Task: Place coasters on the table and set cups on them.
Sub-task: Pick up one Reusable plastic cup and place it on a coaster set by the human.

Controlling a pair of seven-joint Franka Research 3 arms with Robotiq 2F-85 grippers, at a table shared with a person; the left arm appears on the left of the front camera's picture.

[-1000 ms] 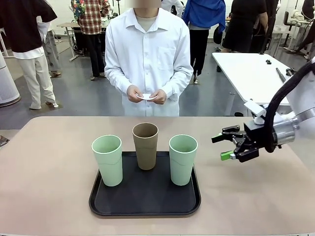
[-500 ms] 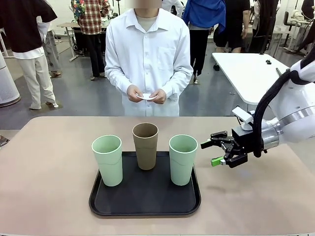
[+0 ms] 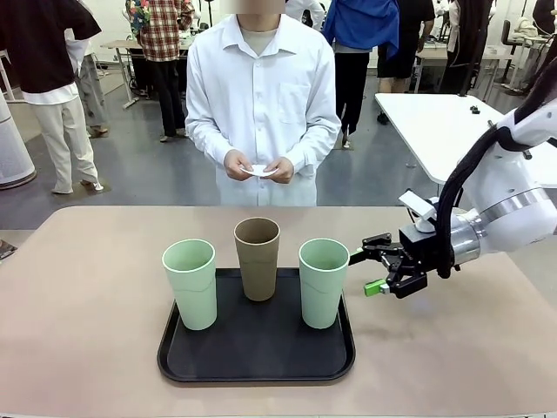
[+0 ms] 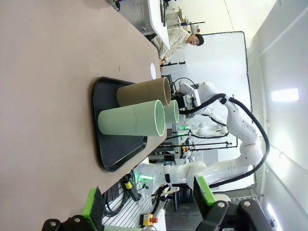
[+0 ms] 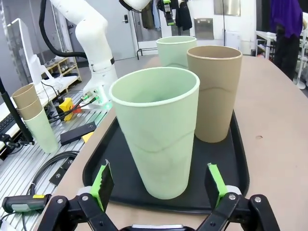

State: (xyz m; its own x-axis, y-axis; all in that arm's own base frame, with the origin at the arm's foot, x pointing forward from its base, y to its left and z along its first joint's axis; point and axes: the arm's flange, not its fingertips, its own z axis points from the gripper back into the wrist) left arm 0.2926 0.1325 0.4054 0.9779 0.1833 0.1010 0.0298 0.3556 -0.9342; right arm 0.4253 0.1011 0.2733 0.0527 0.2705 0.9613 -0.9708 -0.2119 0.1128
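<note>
Mint cup [image 3: 323, 287] on black tray [image 3: 257, 353], just beside R gripper [image 3: 362, 271], jaws wide apart; L gripper [image 4: 147, 199] likewise agape

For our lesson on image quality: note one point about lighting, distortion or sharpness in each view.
Front view: even light, soft shadows on the black tray; left wrist view: rolled sideways, with a blown-out bright patch; right wrist view: wide-angle makes the nearest mint cup loom large.

front across table [image 3: 87, 348]; wrists facing shared tray [image 3: 261, 357]
</note>
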